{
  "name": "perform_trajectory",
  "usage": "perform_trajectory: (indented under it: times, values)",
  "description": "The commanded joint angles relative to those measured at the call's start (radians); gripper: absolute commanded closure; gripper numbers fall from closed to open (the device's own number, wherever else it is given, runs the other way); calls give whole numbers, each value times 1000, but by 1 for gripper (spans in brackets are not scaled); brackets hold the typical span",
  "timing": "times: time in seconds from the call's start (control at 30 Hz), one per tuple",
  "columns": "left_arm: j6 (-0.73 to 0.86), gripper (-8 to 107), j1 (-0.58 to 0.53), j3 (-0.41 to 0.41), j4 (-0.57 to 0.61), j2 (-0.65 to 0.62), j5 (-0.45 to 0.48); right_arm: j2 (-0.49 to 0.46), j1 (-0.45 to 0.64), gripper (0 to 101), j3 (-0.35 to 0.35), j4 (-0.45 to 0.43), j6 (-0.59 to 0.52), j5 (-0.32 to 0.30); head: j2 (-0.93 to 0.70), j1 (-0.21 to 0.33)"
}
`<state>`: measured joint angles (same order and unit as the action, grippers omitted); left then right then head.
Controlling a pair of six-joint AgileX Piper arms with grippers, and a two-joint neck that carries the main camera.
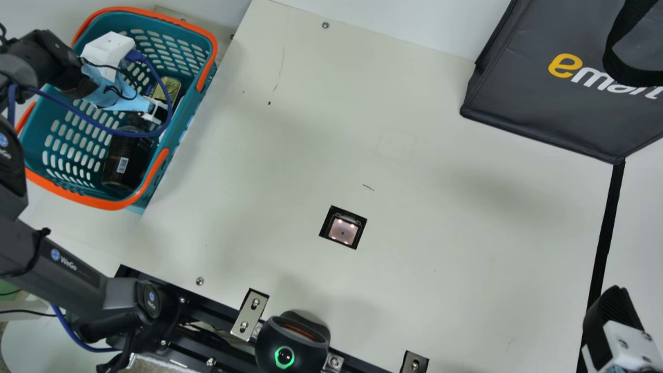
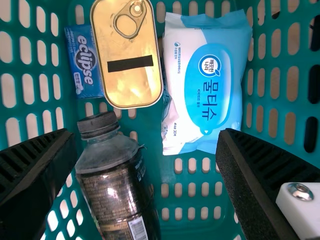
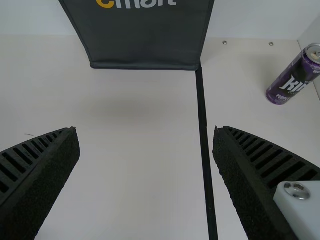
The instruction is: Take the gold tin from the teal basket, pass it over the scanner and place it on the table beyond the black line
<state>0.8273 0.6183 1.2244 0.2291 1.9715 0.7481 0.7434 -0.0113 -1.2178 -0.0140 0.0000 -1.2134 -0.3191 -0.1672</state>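
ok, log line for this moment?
left claw: open, over basket | gold tin: in basket, not gripped | right claw: open, empty, over table near black line | scan and placement: not yet done

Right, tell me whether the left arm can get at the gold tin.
Probably yes. The left tool is open over the teal basket, and nothing covers the gold tin. The blue pack and the wipes crowd its sides, though, which may hinder the grasp.
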Motion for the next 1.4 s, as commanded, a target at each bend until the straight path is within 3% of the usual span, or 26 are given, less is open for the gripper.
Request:
perform_trajectory:
  times: [0.0, 0.53, 1.37]
  values:
    - [-4, 9, 0, -5, -5, 5, -13, 0, 0, 6, 0, 0, 0, 0, -2, 29]
    - [-122, 9, -9, -40, -73, 42, -129, 0, 0, 6, 0, 0, 0, 1, -2, 29]
    - [-522, 9, -31, -76, -287, 81, -255, 0, 0, 6, 0, 0, 0, 1, -2, 29]
